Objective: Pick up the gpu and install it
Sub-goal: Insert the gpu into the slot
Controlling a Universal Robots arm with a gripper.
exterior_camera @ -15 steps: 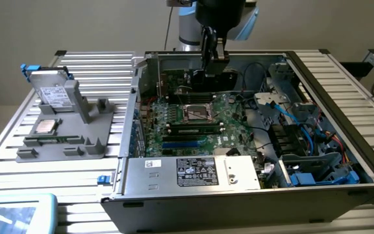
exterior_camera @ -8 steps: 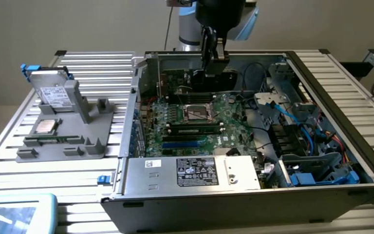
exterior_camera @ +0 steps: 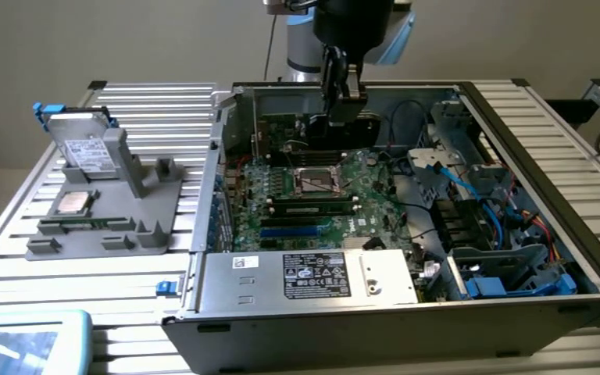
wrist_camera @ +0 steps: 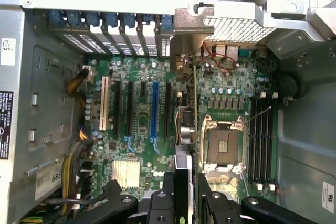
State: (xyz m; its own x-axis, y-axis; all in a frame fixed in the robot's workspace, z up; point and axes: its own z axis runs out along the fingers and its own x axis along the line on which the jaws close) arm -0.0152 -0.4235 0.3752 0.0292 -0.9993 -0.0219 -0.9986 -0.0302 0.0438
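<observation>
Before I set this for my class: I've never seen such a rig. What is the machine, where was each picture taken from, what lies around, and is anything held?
The machine is a robot arm with fingers at its tip. One picture comes from a camera standing off the arm, the other from a camera on its wrist, looking down. The fingers are closed on the gpu, a dark card, held over the motherboard inside an open computer case. Beside the case, a grey holder carries a hard drive, a processor chip and a memory stick.
</observation>
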